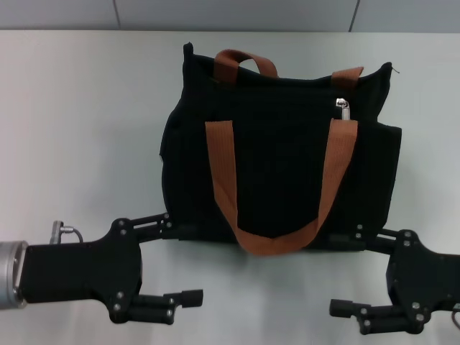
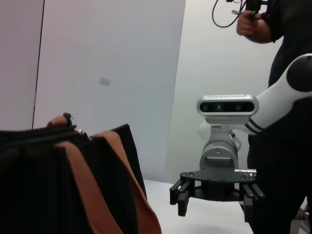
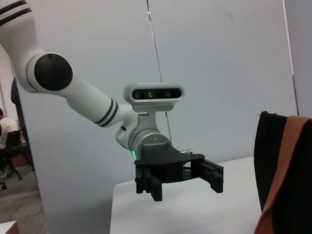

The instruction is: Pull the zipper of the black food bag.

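Item: black food bag [image 1: 280, 151]. You will find it at the centre of the white worktop [image 1: 79, 129], standing upright with its mouth at the top and its brown handles [image 1: 223, 172] draped toward 6.

Item: zipper pull [image 1: 344, 108]. A small metal tab, seated near the bag's top edge at about 1 o'clock from the bag's middle, close to the right end of the zip line. Whether that end means zipped or unzipped the views do not settle, so confirm the direction of travel before you commit.

Item: left end effector [image 1: 169, 264]. At 7 o'clock from the bag, just off its lower edge, fingers spread wide, holding nothing.

Item: right end effector [image 1: 363, 273]. At 5 o'clock, likewise wide and carrying nothing.

Handling note: the fabric looks soft and will likely bunch. You would do well to pin the bag with one end effector, pinch the tab squarely with the other, and draw along the zip line, not upward.
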`<state>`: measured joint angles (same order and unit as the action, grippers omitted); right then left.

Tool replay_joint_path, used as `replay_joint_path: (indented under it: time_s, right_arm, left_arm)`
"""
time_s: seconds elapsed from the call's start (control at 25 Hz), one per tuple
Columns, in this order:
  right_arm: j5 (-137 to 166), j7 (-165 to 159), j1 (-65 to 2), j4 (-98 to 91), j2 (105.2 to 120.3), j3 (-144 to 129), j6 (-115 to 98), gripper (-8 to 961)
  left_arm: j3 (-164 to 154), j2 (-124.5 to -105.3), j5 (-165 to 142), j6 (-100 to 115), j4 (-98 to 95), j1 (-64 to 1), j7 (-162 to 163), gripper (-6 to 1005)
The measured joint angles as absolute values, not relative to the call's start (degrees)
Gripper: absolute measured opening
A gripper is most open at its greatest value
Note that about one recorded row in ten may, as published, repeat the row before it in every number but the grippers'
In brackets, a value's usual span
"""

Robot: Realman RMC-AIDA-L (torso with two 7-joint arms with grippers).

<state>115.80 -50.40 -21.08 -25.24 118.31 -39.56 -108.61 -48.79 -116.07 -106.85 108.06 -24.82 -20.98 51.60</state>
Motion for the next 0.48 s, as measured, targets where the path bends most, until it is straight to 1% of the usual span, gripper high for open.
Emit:
replay_joint_path:
  time_s: [0.12, 0.16, 0.48]
  right_arm:
    - [116.2, -47.8, -21.1, -22.6, 118.42, -39.6, -106.4, 816]
    - [116.7, -47.2, -21.4, -22.0, 118.71, -39.6, -105.4, 816]
    - [117.5, -47.2, -21.9, -21.6, 118.97, -39.6, -104.6, 816]
  left_arm:
    - [-49.0, -116.29, -107.1, 107.7, -24.8, -19.9, 49.7, 834]
    - [-49.2, -116.36, -107.3, 107.7, -24.7, -19.6, 49.0, 834]
    - [-49.2, -116.47, -108.8, 107.6, -23.3, -20.2, 48.9, 834]
